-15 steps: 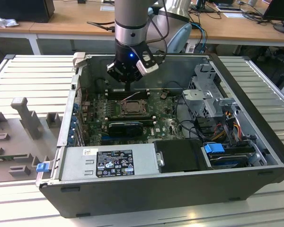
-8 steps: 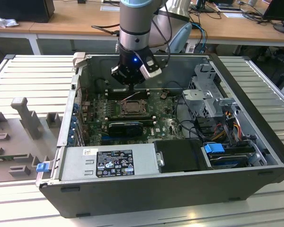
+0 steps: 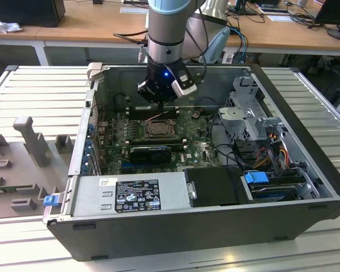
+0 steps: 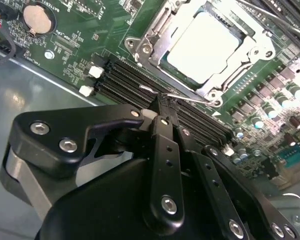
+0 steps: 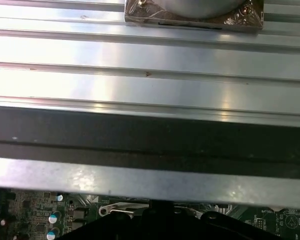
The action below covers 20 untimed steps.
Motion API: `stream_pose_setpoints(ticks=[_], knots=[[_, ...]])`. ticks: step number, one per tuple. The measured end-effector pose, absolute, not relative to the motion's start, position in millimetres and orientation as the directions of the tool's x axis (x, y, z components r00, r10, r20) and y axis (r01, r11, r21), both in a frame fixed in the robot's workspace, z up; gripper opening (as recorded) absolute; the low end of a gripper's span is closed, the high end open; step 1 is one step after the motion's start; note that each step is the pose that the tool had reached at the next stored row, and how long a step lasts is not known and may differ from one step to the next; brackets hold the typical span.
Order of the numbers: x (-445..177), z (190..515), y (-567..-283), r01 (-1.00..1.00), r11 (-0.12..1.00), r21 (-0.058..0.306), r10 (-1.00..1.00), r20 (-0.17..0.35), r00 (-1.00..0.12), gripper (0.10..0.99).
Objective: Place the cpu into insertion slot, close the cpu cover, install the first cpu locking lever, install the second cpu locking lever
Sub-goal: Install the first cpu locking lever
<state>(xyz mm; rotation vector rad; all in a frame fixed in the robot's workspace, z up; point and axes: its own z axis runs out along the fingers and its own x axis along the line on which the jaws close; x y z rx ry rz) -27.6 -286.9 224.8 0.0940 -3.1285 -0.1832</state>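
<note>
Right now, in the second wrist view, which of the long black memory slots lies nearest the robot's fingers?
The innermost long black memory slot, on the side of the row next to the pale silvery square cpu; the black fingers close together directly over it.

A ribbed aluminium table (image 3: 34, 85) fills the foreground. Behind it, wooden desks (image 3: 85, 22) span the back edge, with white legs (image 3: 41, 54) and cables (image 3: 255, 17).

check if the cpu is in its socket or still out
In: in the second wrist view the cpu lies flat inside the insertion slot, framed by the cpu cover.
</note>
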Motion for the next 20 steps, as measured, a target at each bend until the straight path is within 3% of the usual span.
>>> stream_pose_setpoints(ticks=[20], knots=[[-16.6, 207.0, -289.4, -0.059, 0.991, 0.117, -0.06, 0.002, -0.998, 0.106]])
